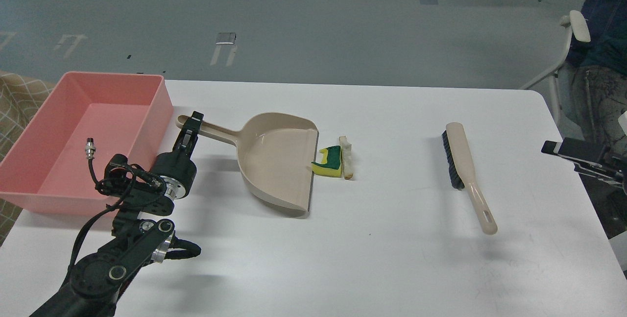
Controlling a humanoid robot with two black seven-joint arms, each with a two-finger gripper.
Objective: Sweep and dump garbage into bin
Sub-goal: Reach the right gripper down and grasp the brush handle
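Observation:
The garbage lies on the white table (392, 248): a yellow sponge piece (329, 164) with a dark green layer, and a whitish bread-like wedge (347, 157) right of it. The sponge touches or nearly touches the front lip of the beige dustpan (277, 160). My left gripper (192, 128) is shut on the dustpan's handle, next to the salmon-pink bin (164, 106) at the left. A beige hand brush (464, 170) with black bristles lies alone at the right. My right gripper (563, 153) barely enters at the right edge, well right of the brush; its jaws are not readable.
The bin holds nothing that I can see. A chair (570, 42) stands beyond the table's right corner. The table's right edge is close to my right arm.

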